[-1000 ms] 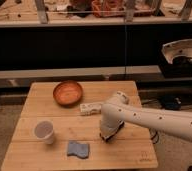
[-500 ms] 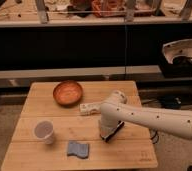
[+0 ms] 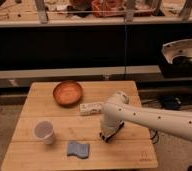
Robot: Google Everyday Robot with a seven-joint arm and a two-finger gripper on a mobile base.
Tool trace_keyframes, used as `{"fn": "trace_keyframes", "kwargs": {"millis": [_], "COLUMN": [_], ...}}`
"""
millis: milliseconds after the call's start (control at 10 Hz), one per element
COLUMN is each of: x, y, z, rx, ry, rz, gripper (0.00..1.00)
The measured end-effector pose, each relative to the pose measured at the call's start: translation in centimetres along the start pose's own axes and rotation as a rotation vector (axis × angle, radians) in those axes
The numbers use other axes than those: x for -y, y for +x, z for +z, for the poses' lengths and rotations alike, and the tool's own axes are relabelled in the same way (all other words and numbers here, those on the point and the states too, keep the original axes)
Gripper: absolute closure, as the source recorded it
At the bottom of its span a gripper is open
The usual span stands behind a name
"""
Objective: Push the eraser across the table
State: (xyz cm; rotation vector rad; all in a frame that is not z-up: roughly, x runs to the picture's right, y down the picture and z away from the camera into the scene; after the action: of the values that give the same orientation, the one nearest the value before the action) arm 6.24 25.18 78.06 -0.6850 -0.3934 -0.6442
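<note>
The pincer (image 3: 107, 136), pressed together, is bearing down on the flat black rectangular eraser (image 3: 115, 132) beneath it on the light wooden desk (image 3: 119, 155). Stiff, light; likely sliding easily when pushed broadside.

Black eraser (image 3: 114, 132) under claw (image 3: 106, 136), table (image 3: 49, 155)
</note>
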Motion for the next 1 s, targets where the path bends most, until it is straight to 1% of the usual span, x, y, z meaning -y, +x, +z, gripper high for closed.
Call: {"fn": "trace_keyframes", "kwargs": {"millis": [300, 700, 1000], "x": [0.4, 1.4, 1.7], "y": [0.0, -1.3, -0.3], "z": [0.3, 0.6, 0.8], "rx": [-0.008, -0.019, -0.016], "ry": [-0.007, -0.016, -0.012], "rz": [-0.018, -0.056, -0.06], "gripper": [0.95, 0.95, 0.95]}}
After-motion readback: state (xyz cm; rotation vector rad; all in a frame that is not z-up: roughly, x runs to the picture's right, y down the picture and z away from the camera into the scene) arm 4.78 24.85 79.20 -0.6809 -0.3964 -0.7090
